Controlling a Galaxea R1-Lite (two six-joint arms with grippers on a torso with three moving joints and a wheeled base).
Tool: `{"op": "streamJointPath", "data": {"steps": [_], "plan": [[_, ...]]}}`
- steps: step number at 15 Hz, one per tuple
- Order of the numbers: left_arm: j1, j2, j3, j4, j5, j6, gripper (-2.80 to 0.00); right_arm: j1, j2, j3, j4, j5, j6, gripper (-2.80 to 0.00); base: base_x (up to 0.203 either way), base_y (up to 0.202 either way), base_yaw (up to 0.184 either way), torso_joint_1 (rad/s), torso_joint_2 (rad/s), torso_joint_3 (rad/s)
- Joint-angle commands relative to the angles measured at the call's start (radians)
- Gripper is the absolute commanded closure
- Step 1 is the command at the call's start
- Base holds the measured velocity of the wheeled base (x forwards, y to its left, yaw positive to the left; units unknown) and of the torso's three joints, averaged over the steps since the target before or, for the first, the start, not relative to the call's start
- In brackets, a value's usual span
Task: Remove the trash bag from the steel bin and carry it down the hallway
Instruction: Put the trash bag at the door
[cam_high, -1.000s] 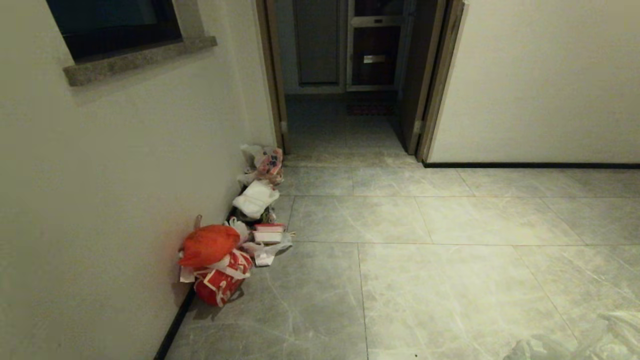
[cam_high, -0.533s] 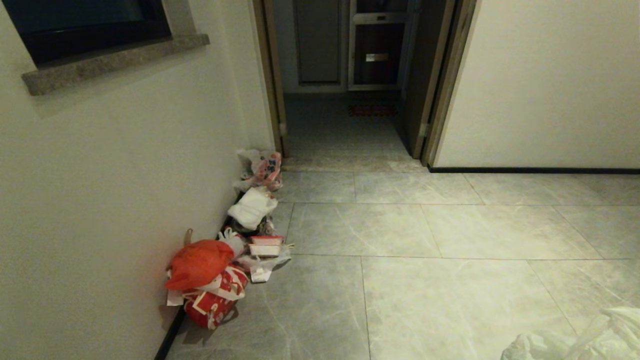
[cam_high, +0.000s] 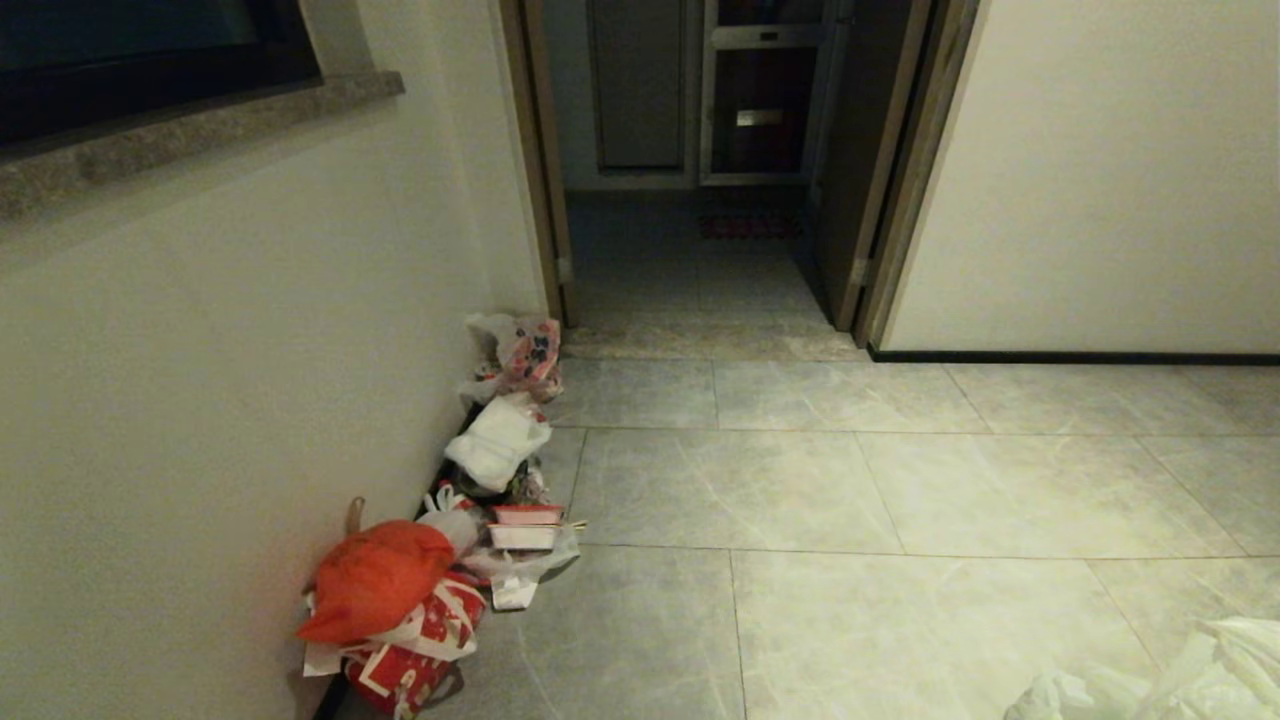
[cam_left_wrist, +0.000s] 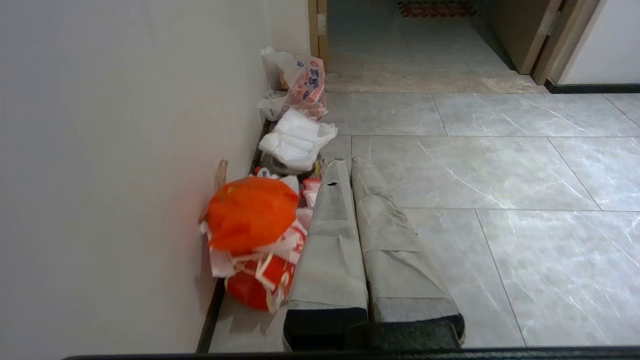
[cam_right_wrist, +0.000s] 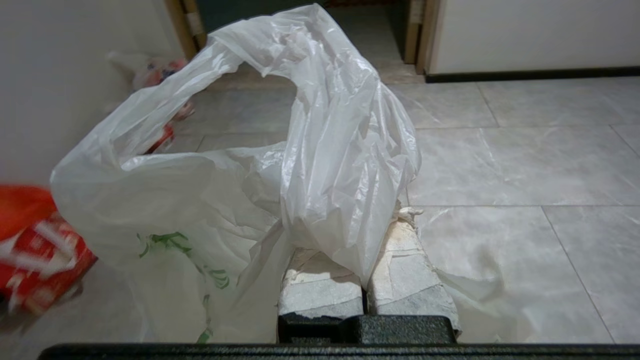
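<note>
1. Right gripper (cam_right_wrist: 367, 280): jaws clamped on a gathered fold of the trash bag (cam_right_wrist: 240, 165); bag draped over the fingers, off the floor, likely for carrying.
2. Bag edge visible at lower right of head view.
3. Left gripper (cam_left_wrist: 350, 200): jaws together, empty, held low.
4. Steel bin: not in view.
5. Hallway floor (cam_high: 820, 620): grey marbled tiles; cream walls, dark wood doorway (cam_high: 700, 180) at upper centre.
6. Rubbish pile (cam_high: 440, 560), orange-red bag included, against wall at lower left.

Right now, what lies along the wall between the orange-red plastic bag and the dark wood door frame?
In the head view: a small red-and-white tray, a folded white bundle and a floral printed bag, between the orange-red plastic bag and the dark wood door frame.
</note>
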Motion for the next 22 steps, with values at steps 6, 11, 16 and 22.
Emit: {"op": "streamJointPath", "data": {"steps": [6, 11, 16, 22], "plan": [[0.0, 0.001, 0.0, -0.001, 0.001, 0.0, 0.0, 0.0, 0.001, 0.0, 0.0, 0.0, 0.0, 0.0, 0.188, 0.0, 0.001, 0.002, 0.0, 0.003], [0.0, 0.001, 0.0, -0.001, 0.001, 0.0, 0.0, 0.0, 0.001, 0.0, 0.0, 0.0, 0.0, 0.0, 0.194, 0.0, 0.001, 0.003, 0.0, 0.001], [0.0, 0.001, 0.0, -0.001, 0.001, 0.0, 0.0, 0.0, 0.001, 0.0, 0.0, 0.0, 0.0, 0.0, 0.192, 0.0, 0.001, 0.006, 0.0, 0.001], [0.0, 0.001, 0.0, -0.001, 0.001, 0.0, 0.0, 0.0, 0.001, 0.0, 0.0, 0.0, 0.0, 0.0, 0.194, 0.0, 0.001, 0.002, 0.0, 0.002]]}}
